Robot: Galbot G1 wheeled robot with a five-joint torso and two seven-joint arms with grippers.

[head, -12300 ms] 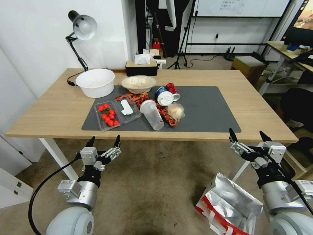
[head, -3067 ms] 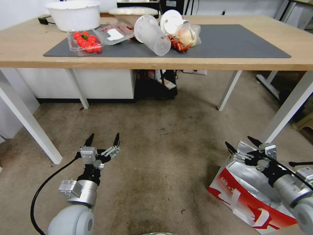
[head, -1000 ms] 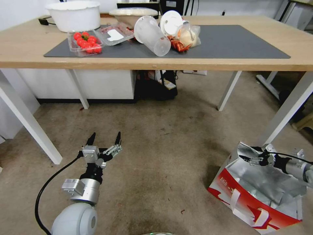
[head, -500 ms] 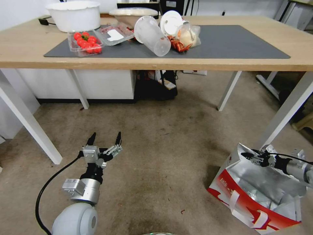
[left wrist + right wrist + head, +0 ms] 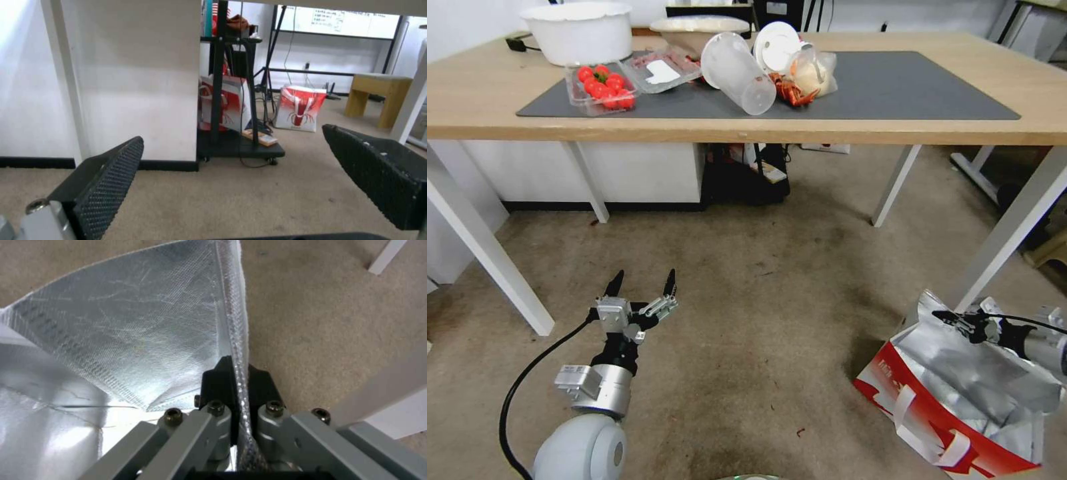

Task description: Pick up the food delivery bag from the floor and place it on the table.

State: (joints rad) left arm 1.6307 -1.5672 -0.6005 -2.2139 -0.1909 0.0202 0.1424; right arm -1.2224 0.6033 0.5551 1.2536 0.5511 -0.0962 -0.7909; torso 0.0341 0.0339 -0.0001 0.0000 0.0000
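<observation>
Right gripper (image 5: 950, 315) pinched shut on the upper rim of the food delivery bag (image 5: 960, 393), fingers (image 5: 221, 378) pressed together from both sides of the foil-lined edge, seen close in the right wrist view with the rim (image 5: 233, 316) running straight out from between them. Arm reaching in from the bag's right side, low over the open mouth.

Bag resting on the floor (image 5: 760, 333), mouth up and gaping, silver lining crinkled and partly caved inward. Long axis running diagonally, from the gripped corner nearest the table leg (image 5: 1014, 227) back and rightward toward the robot; red-trimmed long side facing left and toward the camera, white handle loop hanging against it. Gripped corner raised above the rest of the rim, bag leaning slightly. Just beside that white leg on the bag's far side; open stained floor to the bag's left and front.

Table (image 5: 480, 100) beyond and above the bag, front edge running across the head view. Dark grey mat (image 5: 907, 87) on it, the right half bare, directly up and back from the bag. Left half of the mat crowded: clear cup (image 5: 737, 63) lying on its side, tray of cherry tomatoes (image 5: 602, 85), white bowl (image 5: 577, 30) off the mat's corner.

Left gripper (image 5: 639, 285) well apart to the bag's left, low over bare floor, fingers spread wide and empty.
</observation>
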